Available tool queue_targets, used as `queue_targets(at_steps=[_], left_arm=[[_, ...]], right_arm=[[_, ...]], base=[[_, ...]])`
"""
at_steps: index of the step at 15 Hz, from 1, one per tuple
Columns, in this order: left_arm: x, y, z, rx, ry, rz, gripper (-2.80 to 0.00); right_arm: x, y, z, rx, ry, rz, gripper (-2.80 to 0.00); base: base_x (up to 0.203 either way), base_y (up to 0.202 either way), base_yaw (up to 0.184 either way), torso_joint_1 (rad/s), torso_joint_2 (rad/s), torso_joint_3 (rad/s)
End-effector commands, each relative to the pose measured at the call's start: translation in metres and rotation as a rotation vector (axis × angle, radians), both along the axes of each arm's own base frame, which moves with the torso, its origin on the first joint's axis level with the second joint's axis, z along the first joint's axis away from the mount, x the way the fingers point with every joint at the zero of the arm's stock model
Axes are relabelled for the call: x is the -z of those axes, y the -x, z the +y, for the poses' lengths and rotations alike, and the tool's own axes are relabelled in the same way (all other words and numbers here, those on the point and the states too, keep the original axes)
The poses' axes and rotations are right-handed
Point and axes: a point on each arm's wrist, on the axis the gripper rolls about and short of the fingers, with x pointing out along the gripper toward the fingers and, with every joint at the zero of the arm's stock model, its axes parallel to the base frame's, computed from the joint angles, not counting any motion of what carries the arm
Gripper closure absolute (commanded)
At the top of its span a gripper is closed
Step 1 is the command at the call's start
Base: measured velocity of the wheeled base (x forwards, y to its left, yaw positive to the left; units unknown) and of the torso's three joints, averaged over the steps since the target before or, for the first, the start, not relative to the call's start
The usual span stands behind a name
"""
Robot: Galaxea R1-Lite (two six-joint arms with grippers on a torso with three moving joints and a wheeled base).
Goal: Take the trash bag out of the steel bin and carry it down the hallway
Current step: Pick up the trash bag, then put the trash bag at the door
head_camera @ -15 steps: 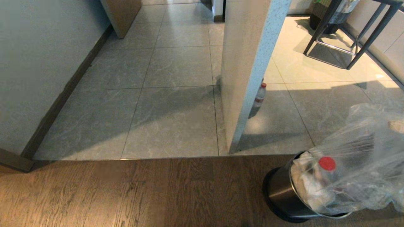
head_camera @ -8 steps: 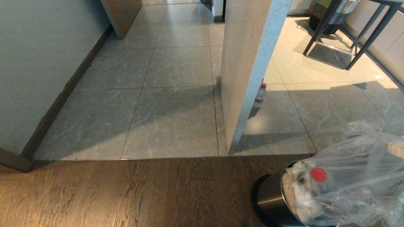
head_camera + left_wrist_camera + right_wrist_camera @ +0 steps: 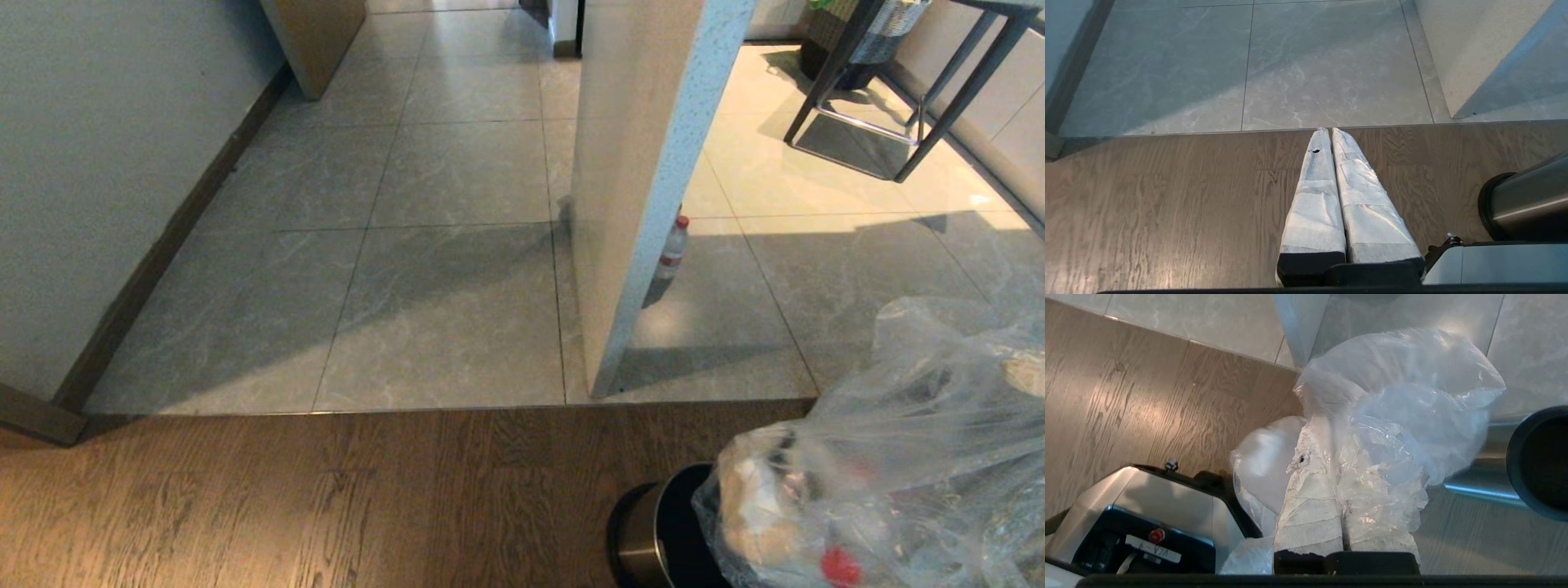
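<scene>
The clear crinkly trash bag [image 3: 906, 457] hangs at the lower right of the head view, with white litter and a red bottle cap showing through it. My right gripper [image 3: 1327, 433] is shut on the bag's [image 3: 1404, 396] bunched top, and plastic drapes over its fingertips. The steel bin [image 3: 645, 543] leans on the wood floor just left of the bag, its dark mouth open; it also appears as the steel bin [image 3: 1535, 461] beside the gripper. My left gripper [image 3: 1327, 131] is shut and empty above the wood floor, left of the bin [image 3: 1527, 196]. The tiled hallway [image 3: 457, 163] stretches ahead.
A white wall corner [image 3: 645, 180] stands between the hallway and a bright room. A loose red-capped bottle [image 3: 673, 249] stands behind it. Stool legs [image 3: 898, 106] and a woven basket [image 3: 857, 33] are at the far right. A wall with dark skirting [image 3: 139, 278] runs along the left.
The bag has come out of the bin's mouth and now hangs beside it. The bin has shifted left and nearer. The red cap has sunk toward the lower edge of the head view.
</scene>
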Motion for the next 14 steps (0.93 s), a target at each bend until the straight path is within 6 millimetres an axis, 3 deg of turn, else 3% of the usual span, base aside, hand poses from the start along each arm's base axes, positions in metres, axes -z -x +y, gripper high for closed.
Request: queue_targets(at_steps=[1, 10, 14], left_arm=[[0.0, 0.0, 0.0, 0.0, 0.0, 0.0, 0.0], [0.0, 0.0, 0.0, 0.0, 0.0, 0.0, 0.0], [0.0, 0.0, 0.0, 0.0, 0.0, 0.0, 0.0]], right_arm=[[0.001, 0.0, 0.0, -0.003, 0.002, 0.007, 0.0], [-0.002, 0.022, 0.001, -0.014, -0.036, -0.026, 0.0], [0.008, 0.054, -0.002, -0.004, -0.042, -0.023, 0.0]], base=[[0.0, 0.0, 0.0, 0.0, 0.0, 0.0], [0.0, 0.0, 0.0, 0.0, 0.0, 0.0], [0.0, 0.0, 0.0, 0.0, 0.0, 0.0]])
